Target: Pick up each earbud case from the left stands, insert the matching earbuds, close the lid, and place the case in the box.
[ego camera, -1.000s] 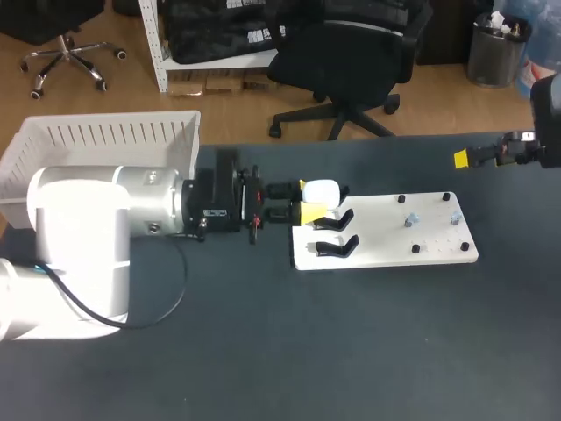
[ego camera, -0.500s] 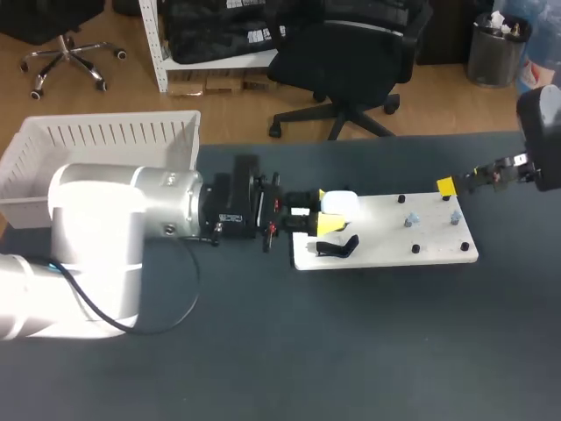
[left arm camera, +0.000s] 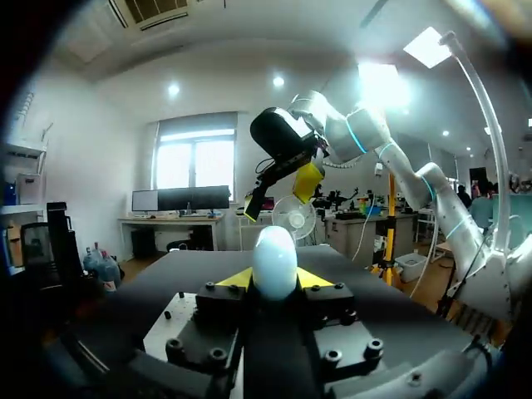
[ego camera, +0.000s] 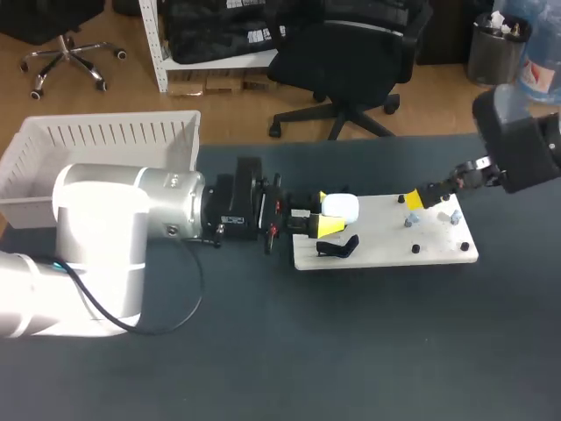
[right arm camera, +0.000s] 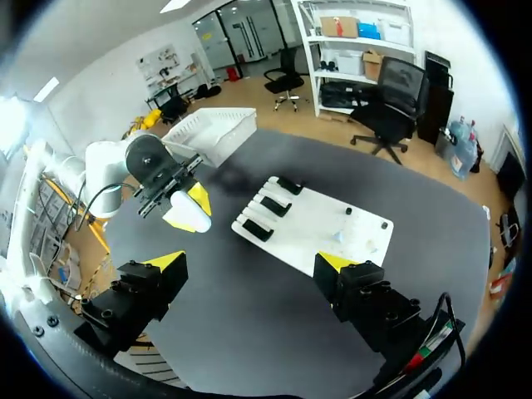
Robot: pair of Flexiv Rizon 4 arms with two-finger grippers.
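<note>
White, smooth, egg-shaped earbud case [left arm camera: 274, 264], probably plastic | left jaws grasping it | right jaws released

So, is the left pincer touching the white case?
Touching. The left wrist view shows the case clamped from both sides inside the left pincer, with no gap.

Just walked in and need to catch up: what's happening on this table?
The left gripper is shut on a white case, holding it by the stands at the board's left end. The right gripper is open and empty, over the board's right part near the earbuds. The box sits further left.
</note>
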